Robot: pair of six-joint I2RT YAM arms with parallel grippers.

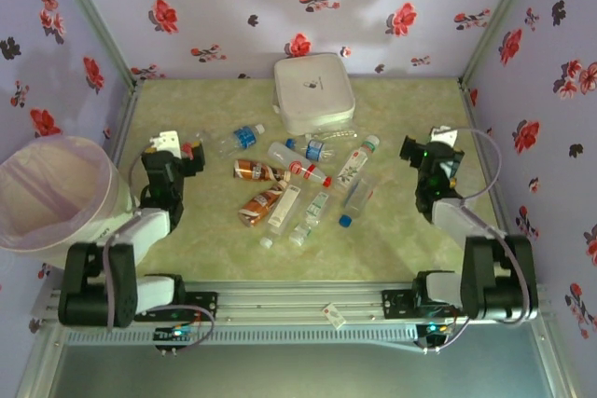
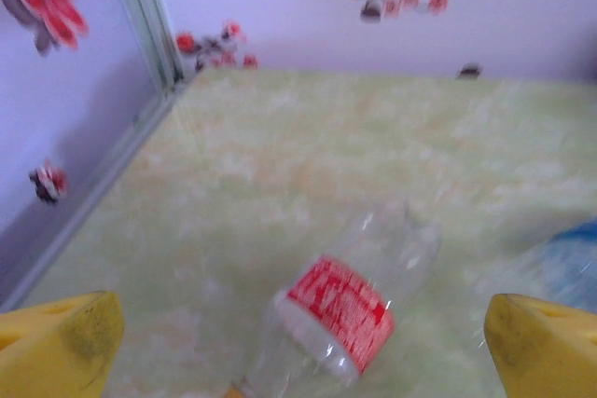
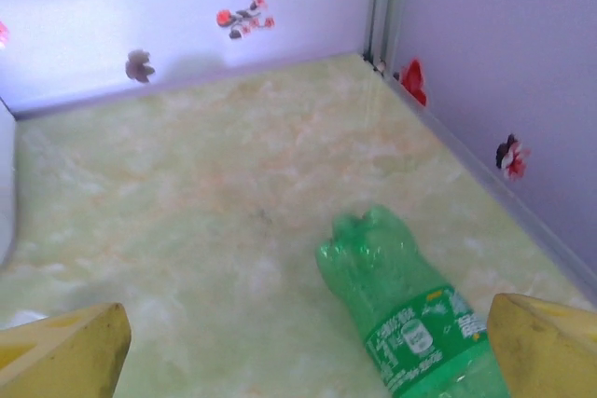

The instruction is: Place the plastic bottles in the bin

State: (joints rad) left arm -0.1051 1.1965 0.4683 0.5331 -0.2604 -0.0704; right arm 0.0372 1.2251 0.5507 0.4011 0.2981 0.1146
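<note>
Bottles (image 1: 284, 209): lying flat in a loose heap in the middle of the table, between the 2 arms, several touching or crossed, none upright. Easy to pinch across the body that way.

Bin (image 1: 110, 195): sits off the table's left edge, just beside the left arm, probably handy for a swing-and-drop from that side. Lined with a pale bag; no bottle visible inside, so looks barely begun.

Left gripper (image 2: 298, 342): spread wide, holding nothing, poised over 1 clear red-label bottle (image 2: 340, 309) lying on its side, likely lined up to close across it.

Right gripper (image 3: 303, 349): spread wide too, holding nothing, poised over 1 green bottle (image 3: 410, 314) lying nearer the right finger, not far from the right wall.

White box (image 1: 314, 92): at the back, closed, contents hidden; not a target.
</note>
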